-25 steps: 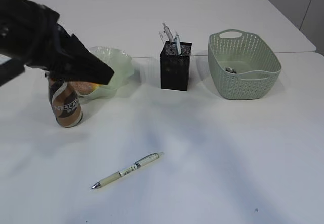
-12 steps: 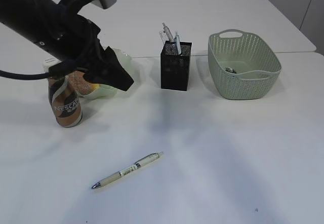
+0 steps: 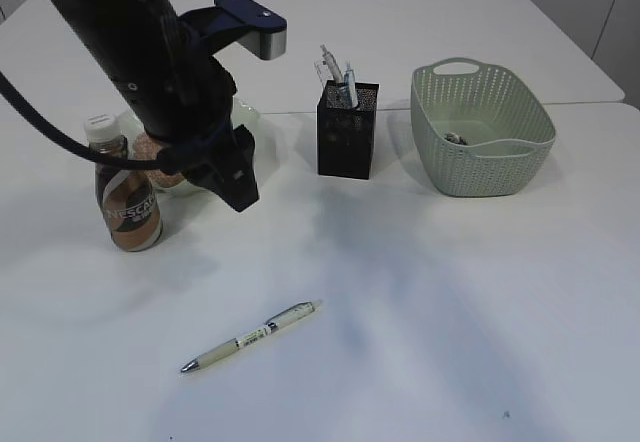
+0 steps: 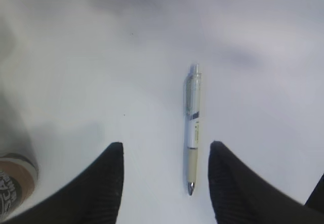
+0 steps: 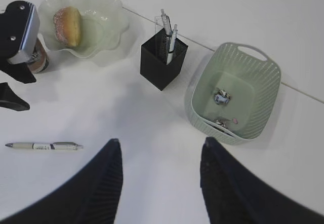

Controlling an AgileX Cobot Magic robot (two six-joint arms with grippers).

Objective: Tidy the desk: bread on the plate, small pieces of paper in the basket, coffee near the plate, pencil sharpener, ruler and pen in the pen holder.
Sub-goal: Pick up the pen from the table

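A pale pen (image 3: pixel 250 337) lies alone on the white desk (image 3: pixel 450 292) near the front. In the left wrist view the pen (image 4: pixel 192 127) sits just inside the right finger of my open, empty left gripper (image 4: pixel 164 150), which hangs above it. That left gripper (image 3: pixel 238 187) hovers in front of the plate (image 5: pixel 83 21), which holds the bread (image 5: pixel 68 25). The coffee (image 3: pixel 128 197) stands upright beside the plate. A clear ruler (image 5: pixel 163 24) and pens stand in the black pen holder (image 3: pixel 347 130). Small pieces of paper (image 5: pixel 221 96) lie in the basket (image 3: pixel 480 127). My right gripper (image 5: pixel 161 145) is open and empty, high above the desk.
My left arm (image 3: pixel 150 52) hides most of the plate in the exterior view. A seam in the desk (image 3: pixel 590 104) runs behind the basket and pen holder. The pen holder stands between the plate and the basket.
My left arm has swung from the far left toward the middle, away from the coffee bottle, and its gripper now points down in front of the plate. Nothing on the desk has moved.
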